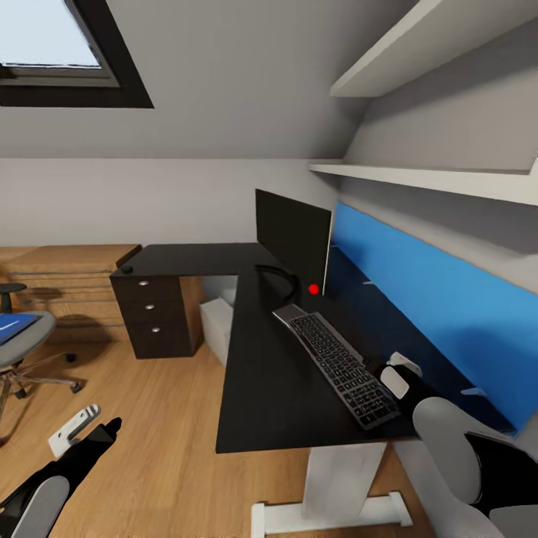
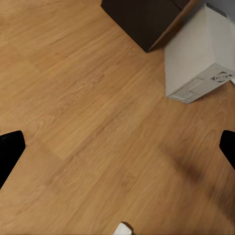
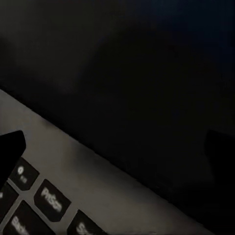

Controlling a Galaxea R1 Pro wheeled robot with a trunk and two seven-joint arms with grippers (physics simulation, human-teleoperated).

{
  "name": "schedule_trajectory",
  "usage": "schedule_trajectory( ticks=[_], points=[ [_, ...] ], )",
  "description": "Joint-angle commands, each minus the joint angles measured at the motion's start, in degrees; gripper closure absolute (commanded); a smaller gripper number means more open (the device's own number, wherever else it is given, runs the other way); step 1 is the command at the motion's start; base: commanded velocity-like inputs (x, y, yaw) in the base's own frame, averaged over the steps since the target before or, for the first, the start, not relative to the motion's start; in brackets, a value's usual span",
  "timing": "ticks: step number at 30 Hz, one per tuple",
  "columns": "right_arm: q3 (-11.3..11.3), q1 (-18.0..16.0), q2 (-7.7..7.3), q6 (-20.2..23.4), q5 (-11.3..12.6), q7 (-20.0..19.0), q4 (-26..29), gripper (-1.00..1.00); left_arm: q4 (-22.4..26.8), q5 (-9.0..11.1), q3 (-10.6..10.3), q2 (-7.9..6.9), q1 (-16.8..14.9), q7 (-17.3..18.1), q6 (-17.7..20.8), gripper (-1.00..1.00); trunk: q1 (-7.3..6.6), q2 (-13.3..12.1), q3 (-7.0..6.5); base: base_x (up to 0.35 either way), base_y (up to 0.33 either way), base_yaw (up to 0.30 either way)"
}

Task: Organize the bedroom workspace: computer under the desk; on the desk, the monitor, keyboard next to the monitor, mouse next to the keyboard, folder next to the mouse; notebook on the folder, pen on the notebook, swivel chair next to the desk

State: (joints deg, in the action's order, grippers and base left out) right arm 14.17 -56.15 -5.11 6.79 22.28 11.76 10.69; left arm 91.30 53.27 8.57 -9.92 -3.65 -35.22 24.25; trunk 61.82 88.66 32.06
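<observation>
The black desk (image 1: 269, 388) carries the monitor (image 1: 293, 237) and, in front of it, the keyboard (image 1: 338, 360). A small dark mouse (image 1: 128, 269) lies on the desk's far left corner. The grey computer (image 1: 215, 327) stands under the desk, and its case (image 2: 199, 56) is also in the left wrist view. At the left, the swivel chair (image 1: 19, 345) holds the blue folder (image 1: 15, 326). My right gripper (image 1: 379, 370) hovers open at the keyboard's near end, over its rim (image 3: 73, 161). My left gripper (image 1: 97, 426) hangs open above the floor. The notebook lies at the keyboard's far end; the pen is out of view.
A black drawer unit (image 1: 155, 317) with silver knobs closes the desk's left end. A light wooden chest (image 1: 71, 280) stands behind the chair. White shelves (image 1: 433, 175) overhang the blue back panel (image 1: 433, 299). Wooden floor (image 1: 149, 448) lies between chair and desk.
</observation>
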Motion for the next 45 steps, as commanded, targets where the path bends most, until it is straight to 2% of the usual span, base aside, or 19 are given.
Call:
schedule_trajectory(
  ticks=[1,45],
  points=[
    [0.33,0.04,0.0,0.5,1.08,0.46,-0.14,-1.0,0.07,0.42,0.02,-0.01,-0.04,-0.37,0.19,-1.0,-0.01,0.03,0.07,-0.128,0.071,0.0],
    [0.24,0.04,-0.06,0.42,1.01,0.46,-0.14,-1.0,-0.07,0.46,-0.23,0.22,-0.04,-0.37,0.19,-1.0,-0.01,0.03,0.07,-0.114,0.084,0.0]
  ],
)
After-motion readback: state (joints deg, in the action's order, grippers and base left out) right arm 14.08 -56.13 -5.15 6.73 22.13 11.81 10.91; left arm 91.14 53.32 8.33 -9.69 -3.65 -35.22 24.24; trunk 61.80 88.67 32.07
